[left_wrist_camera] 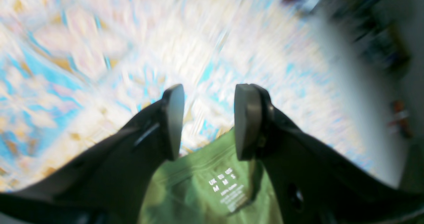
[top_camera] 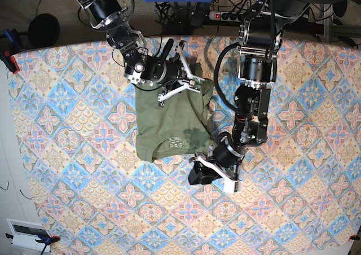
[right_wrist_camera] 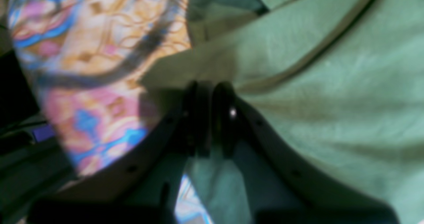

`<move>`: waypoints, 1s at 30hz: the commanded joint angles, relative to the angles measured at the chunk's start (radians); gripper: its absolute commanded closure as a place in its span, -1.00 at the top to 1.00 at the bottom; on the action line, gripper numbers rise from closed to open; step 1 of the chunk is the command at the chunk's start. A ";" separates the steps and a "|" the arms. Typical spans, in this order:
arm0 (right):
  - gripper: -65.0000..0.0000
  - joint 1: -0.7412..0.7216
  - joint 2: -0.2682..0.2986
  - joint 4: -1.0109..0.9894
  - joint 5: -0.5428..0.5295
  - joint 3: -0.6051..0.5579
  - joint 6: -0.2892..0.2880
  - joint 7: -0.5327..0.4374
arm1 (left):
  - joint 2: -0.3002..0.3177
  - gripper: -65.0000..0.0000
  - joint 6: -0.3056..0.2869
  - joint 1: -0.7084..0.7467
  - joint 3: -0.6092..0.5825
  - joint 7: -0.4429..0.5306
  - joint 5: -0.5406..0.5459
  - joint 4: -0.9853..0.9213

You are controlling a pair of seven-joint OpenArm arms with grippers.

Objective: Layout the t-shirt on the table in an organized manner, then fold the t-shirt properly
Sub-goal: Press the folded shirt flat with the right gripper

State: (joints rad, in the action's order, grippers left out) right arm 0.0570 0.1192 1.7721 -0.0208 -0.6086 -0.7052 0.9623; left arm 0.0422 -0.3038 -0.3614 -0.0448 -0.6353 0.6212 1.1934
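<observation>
The olive-green t-shirt (top_camera: 169, 119) lies partly folded in the middle of the patterned table (top_camera: 84, 153), its pale neck label (top_camera: 169, 146) facing the near edge. My right gripper (top_camera: 193, 86) is at the shirt's far right corner. In the right wrist view it (right_wrist_camera: 209, 118) is shut, with green fabric (right_wrist_camera: 314, 85) pinched between the fingers. My left gripper (top_camera: 211, 173) hovers off the shirt's near right corner. It (left_wrist_camera: 210, 121) is open with nothing between the fingers. The t-shirt (left_wrist_camera: 205, 191) and its label show just behind them.
A power strip (top_camera: 225, 15) and cables lie beyond the table's far edge. A red clamp (top_camera: 8, 58) grips the left edge. A white box (top_camera: 25, 232) sits off the near left corner. Patterned cloth surrounds the shirt on every side.
</observation>
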 commanded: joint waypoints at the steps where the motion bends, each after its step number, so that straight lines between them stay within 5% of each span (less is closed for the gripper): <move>1: -0.84 -0.026 -0.010 0.048 -0.011 0.003 0.007 -0.027 | 0.015 -0.29 -0.001 0.000 0.027 -0.011 0.041 0.053; 7: -0.84 -0.098 -0.013 -0.005 -0.012 0.006 0.007 -0.033 | 0.138 -0.29 0.001 0.206 0.141 -0.059 0.262 0.219; 10: -0.84 -0.164 -0.069 -0.085 -0.012 0.005 0.007 -0.033 | 0.184 -0.29 0.001 0.315 0.185 -0.057 0.311 0.285; 18: -0.84 -0.299 -0.203 -0.337 -0.012 0.005 0.007 -0.036 | 0.189 -0.31 0.001 0.554 0.319 -0.057 0.309 0.446; 25: -0.84 -0.322 -0.244 -0.552 -0.012 0.005 0.007 -0.150 | 0.189 -0.96 0.001 0.640 0.323 -0.059 0.309 0.495; 30: -0.84 -0.314 -0.221 -0.588 -0.012 0.059 0.007 -0.173 | 0.207 -1.00 0.001 0.675 0.323 -0.059 0.309 0.495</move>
State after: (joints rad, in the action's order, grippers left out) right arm -0.2394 -0.1116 1.1740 -0.0395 -0.5575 -0.7044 0.7849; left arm 0.2314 -0.2920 0.3202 0.2718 -0.7170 0.9165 1.6703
